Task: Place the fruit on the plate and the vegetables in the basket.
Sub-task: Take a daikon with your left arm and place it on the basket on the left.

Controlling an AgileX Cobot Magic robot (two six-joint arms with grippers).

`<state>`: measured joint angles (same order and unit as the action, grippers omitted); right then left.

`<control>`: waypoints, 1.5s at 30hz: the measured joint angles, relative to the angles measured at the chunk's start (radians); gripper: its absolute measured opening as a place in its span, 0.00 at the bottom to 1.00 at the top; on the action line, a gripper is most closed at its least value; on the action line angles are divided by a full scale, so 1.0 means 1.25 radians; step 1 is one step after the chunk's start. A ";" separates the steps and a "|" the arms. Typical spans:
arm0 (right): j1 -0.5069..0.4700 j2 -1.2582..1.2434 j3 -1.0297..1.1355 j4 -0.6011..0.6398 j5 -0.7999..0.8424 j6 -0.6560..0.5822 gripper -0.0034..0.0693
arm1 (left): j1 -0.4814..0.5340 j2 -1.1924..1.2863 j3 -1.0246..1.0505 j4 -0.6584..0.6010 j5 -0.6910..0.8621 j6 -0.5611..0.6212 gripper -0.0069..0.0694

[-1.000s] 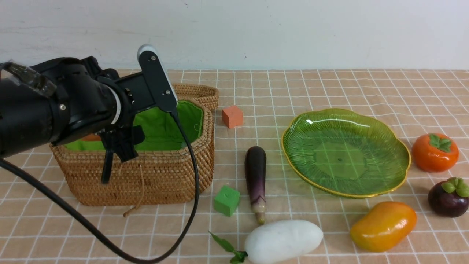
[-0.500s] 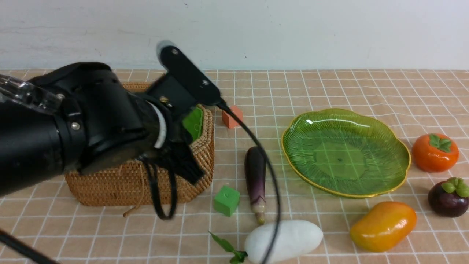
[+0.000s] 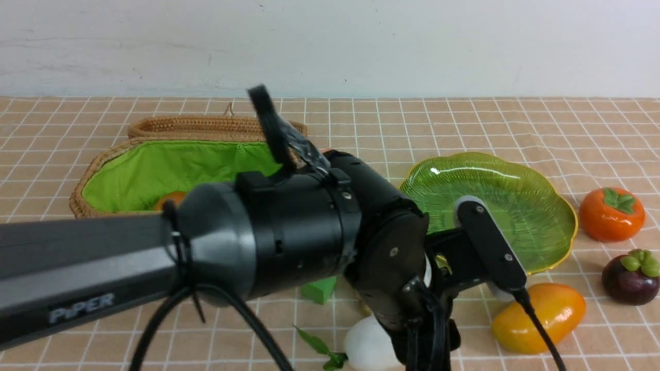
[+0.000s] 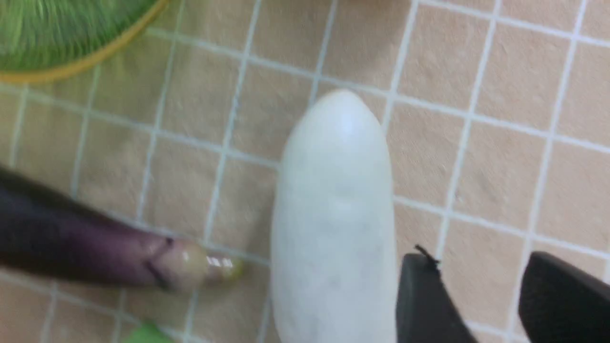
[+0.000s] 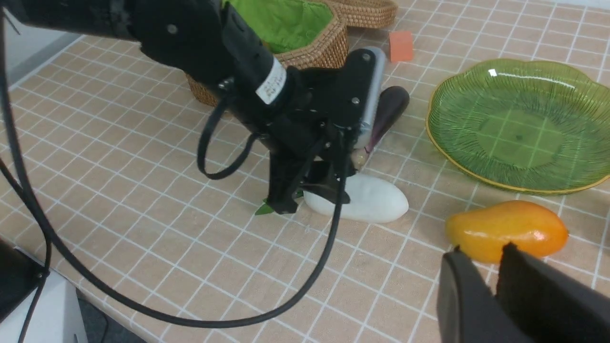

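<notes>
My left gripper hangs low over the white radish, open. Its fingers are still above the radish, and only tablecloth shows in the gap. The purple eggplant lies beside the radish. My left arm hides much of both in the front view, but not the radish's leafy end. The potato sits in the basket. The green plate holds nothing. The mango, mangosteen and persimmon lie on the cloth. My right gripper hovers near the mango, a narrow gap between its fingers.
A green cube peeks from under my left arm near the basket's front. An orange cube sits between basket and plate. The left arm's black cable loops over the cloth. The table's near edge shows in the right wrist view.
My left arm has swung from above the basket to the right and down to the radish. The basket's green lining is uncovered again. The right gripper has moved a little.
</notes>
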<state>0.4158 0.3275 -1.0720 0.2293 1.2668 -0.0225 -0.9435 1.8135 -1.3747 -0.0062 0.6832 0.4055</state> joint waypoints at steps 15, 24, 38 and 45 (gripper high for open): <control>0.002 0.000 0.001 0.031 0.000 0.000 0.23 | -0.004 0.172 -0.026 0.206 -0.139 -0.062 0.71; 0.002 0.000 0.002 0.016 0.000 0.000 0.23 | -0.008 0.121 -0.050 0.208 -0.030 -0.075 0.71; 0.002 0.000 0.002 -0.044 0.001 0.000 0.24 | -0.008 -0.056 -0.059 0.230 0.062 -0.076 0.71; 0.002 0.000 0.002 -0.045 -0.038 0.000 0.24 | 0.090 -0.233 -0.016 0.433 0.104 -0.103 0.71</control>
<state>0.4186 0.3275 -1.0690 0.1736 1.2197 -0.0225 -0.8304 1.5218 -1.3947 0.5354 0.8127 0.2771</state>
